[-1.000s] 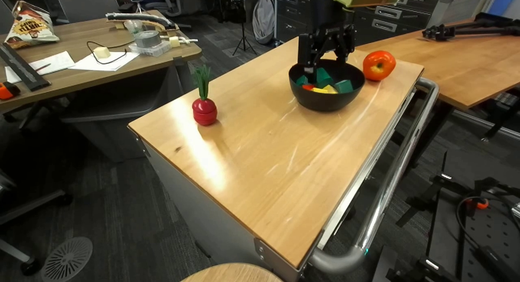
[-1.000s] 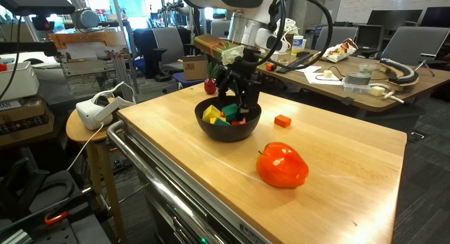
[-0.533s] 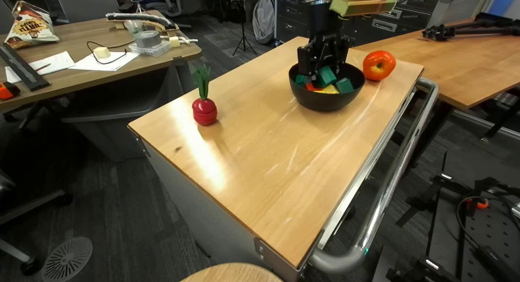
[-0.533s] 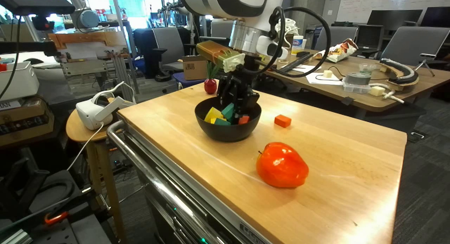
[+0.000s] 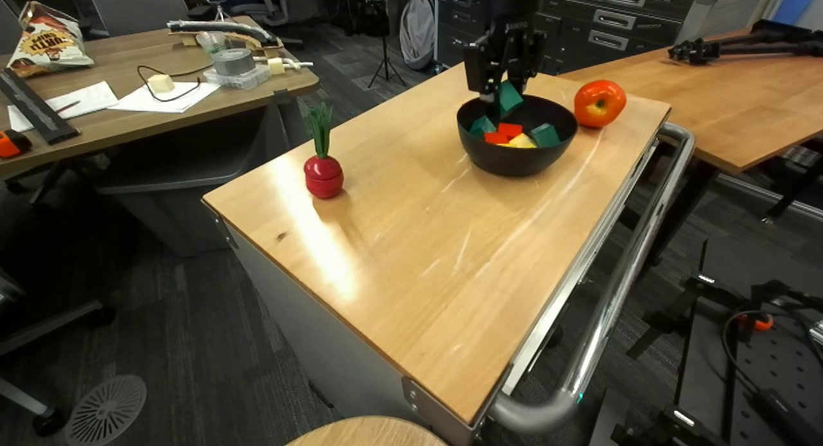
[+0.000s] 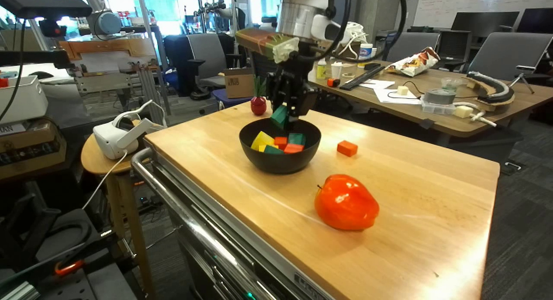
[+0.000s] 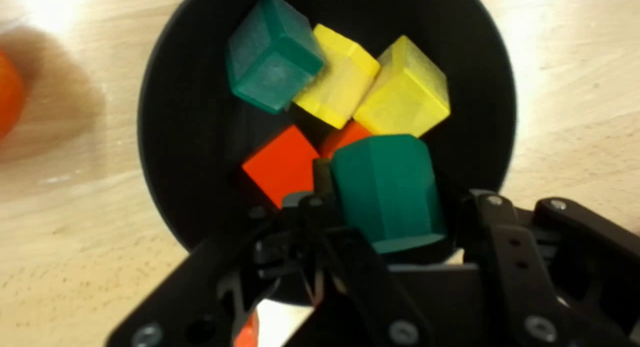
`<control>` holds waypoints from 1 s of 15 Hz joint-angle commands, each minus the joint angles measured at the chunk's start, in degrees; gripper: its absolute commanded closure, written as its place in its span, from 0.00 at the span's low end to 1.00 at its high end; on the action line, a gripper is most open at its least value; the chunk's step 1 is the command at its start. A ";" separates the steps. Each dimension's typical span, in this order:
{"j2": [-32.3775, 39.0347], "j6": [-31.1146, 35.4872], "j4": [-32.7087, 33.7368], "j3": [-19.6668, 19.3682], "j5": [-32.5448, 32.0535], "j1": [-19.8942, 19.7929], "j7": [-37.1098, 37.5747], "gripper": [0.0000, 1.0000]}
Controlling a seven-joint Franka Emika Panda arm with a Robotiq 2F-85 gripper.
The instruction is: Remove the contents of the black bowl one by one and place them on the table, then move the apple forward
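Note:
My gripper (image 7: 386, 187) is shut on a green block (image 7: 392, 187), held tilted above the other pieces over the black bowl (image 5: 514, 162). Inside the bowl, the wrist view shows another green block (image 7: 275, 62), two yellow blocks (image 7: 407, 89) and two orange-red blocks (image 7: 282, 162), one partly covered by the held block. A further green block (image 6: 297, 138) lies in the bowl in an exterior view. On the table (image 5: 411, 259) stand the dark red fruit with green stem (image 5: 325, 176) and, close to the bowl, the apple (image 6: 346, 202). An orange-red block (image 6: 347, 148) also lies on the tabletop.
A metal rail (image 5: 611, 324) runs along one table edge. A cluttered desk (image 6: 432, 92) stands apart from the table. Beside the table is a stool with a white headset (image 6: 114, 138). A second wooden table (image 5: 739, 112) adjoins beyond the apple.
The gripper went down into the bowl with its jaws apart, closed on a green block and rose with it. An orange-red block beneath is now uncovered. The apple and table pieces stayed put.

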 commanded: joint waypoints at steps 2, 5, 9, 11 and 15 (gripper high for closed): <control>-4.15 3.65 1.91 2.85 -6.02 4.56 1.09 0.81; 1.40 6.34 6.92 4.61 -15.66 8.24 5.68 0.81; 11.92 3.21 16.18 4.40 -23.23 11.96 10.24 0.81; 16.90 1.26 21.39 4.08 -22.49 12.53 9.55 0.81; 24.28 -2.09 30.33 3.55 -20.15 12.33 7.89 0.81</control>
